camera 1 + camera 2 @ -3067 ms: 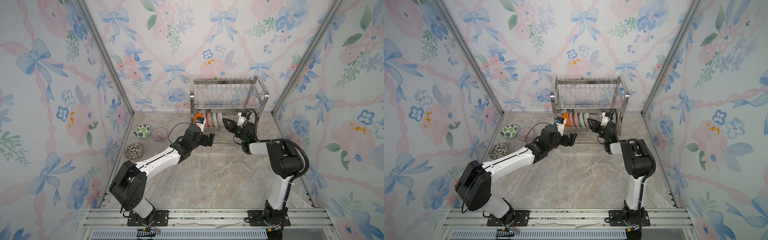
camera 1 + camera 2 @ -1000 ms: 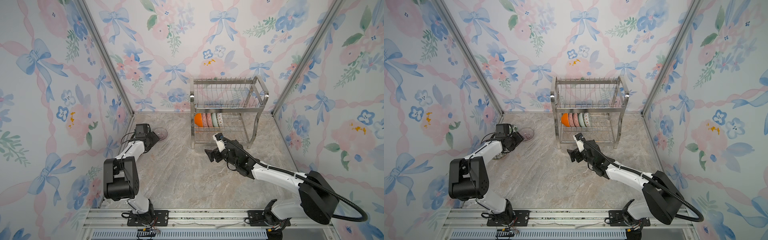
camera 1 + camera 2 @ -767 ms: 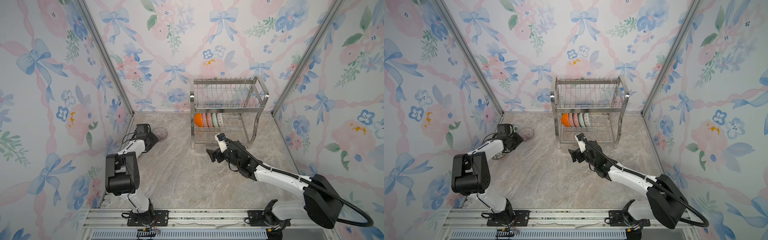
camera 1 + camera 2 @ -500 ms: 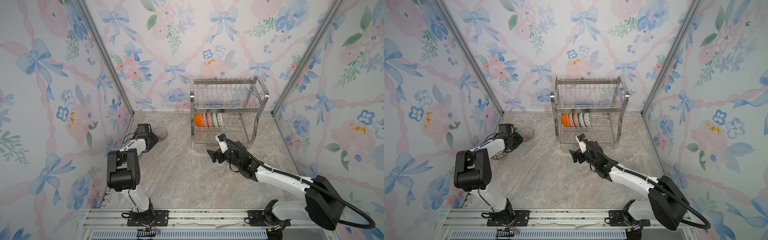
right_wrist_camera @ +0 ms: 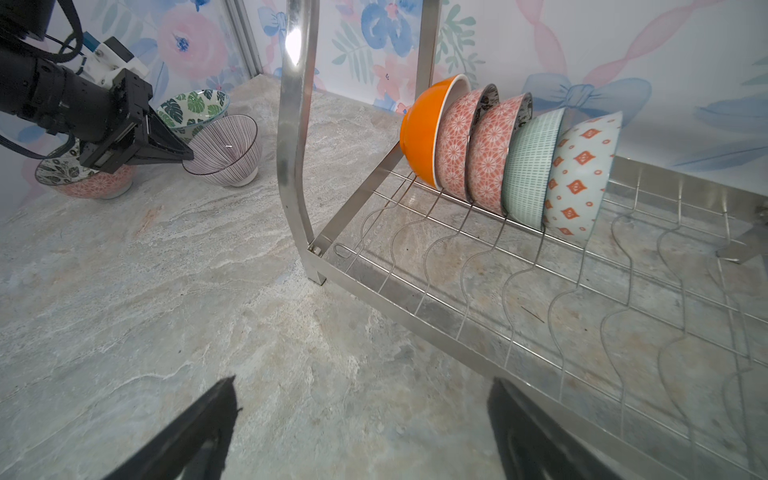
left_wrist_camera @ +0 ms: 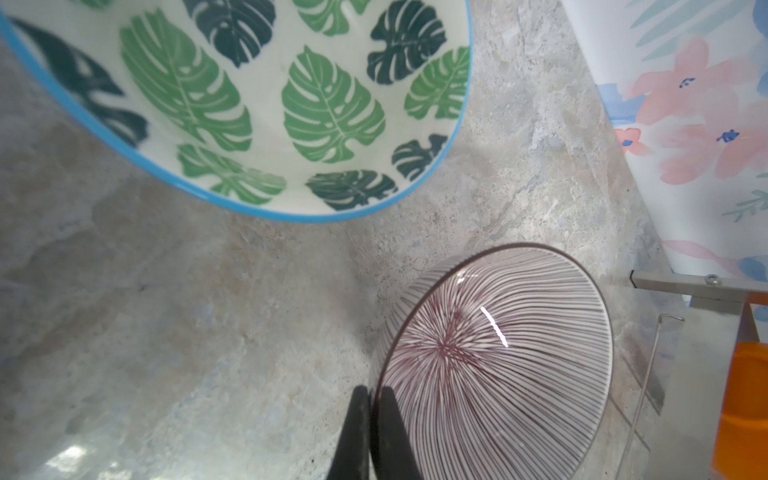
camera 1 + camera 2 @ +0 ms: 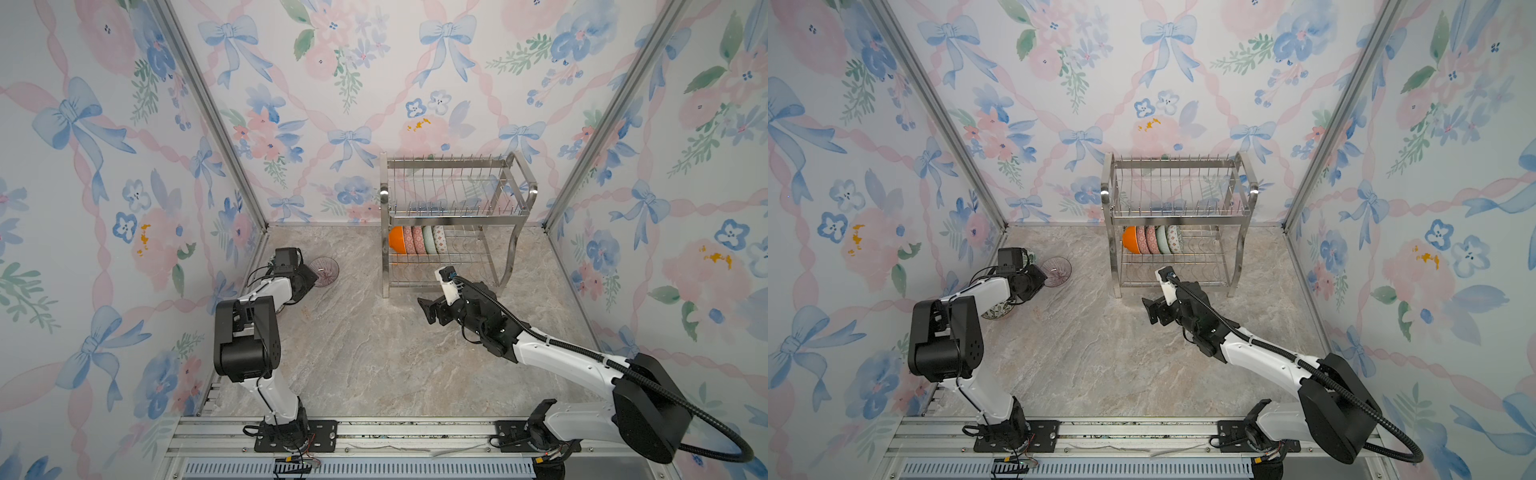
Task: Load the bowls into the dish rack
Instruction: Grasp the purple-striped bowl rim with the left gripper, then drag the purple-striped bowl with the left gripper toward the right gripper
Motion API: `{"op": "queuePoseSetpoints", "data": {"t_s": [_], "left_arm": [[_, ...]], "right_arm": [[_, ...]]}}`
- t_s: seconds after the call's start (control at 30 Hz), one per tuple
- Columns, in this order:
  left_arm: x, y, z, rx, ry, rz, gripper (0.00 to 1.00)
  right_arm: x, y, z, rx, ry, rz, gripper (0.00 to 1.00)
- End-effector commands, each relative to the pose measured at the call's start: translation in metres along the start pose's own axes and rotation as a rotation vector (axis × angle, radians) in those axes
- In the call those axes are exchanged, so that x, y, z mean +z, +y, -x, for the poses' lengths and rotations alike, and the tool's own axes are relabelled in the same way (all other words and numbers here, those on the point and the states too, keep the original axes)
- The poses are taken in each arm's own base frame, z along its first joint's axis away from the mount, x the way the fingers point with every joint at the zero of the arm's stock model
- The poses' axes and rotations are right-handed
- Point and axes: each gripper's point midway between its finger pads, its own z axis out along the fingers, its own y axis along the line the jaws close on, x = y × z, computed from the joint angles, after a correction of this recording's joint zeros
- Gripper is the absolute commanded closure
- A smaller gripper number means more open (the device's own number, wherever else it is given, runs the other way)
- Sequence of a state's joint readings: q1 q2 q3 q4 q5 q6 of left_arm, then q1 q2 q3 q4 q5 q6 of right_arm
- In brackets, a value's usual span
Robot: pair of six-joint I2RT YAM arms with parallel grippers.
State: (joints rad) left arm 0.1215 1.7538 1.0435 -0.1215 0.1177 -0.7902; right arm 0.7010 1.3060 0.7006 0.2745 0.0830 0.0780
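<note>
Pinching thin rim of glossy purple-lined bowl (image 6: 494,361); black left fingers (image 6: 353,436) closed.

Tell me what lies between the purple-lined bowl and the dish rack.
Nothing: only bare marble tabletop separates the purple-lined bowl from the dish rack. The right wrist view shows this stretch, and both top views agree.

No text, label, brand, number or sign can be read anywhere.

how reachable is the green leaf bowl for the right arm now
Probably not cleanly: the green leaf bowl sits behind the purple-lined bowl, whose rim the left fingers pinch, blocking the way.
</note>
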Motion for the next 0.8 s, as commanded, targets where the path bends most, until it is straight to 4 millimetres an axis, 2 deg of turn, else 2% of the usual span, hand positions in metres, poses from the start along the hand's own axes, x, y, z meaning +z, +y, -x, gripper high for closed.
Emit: {"op": "queuePoseSetpoints", "data": {"t_s": [0.0,0.23,0.57,0.77], "left_arm": [[-0.006,-0.004,0.003,0.015,-0.001,-0.020,1.00],[-0.031,-0.011,-0.003,0.076,0.006,-0.041,1.00],[-0.068,-0.030,-0.045,0.258,0.064,-0.045,1.00],[-0.085,-0.035,-0.082,0.396,0.117,-0.040,1.00]], "right_arm": [[-0.006,-0.003,0.000,0.011,-0.003,0.001,0.04],[-0.008,-0.002,0.003,0.016,-0.006,0.006,0.04],[-0.008,-0.006,0.007,0.027,0.025,-0.023,0.04],[-0.014,-0.021,0.000,-0.028,0.078,-0.112,0.04]]}}
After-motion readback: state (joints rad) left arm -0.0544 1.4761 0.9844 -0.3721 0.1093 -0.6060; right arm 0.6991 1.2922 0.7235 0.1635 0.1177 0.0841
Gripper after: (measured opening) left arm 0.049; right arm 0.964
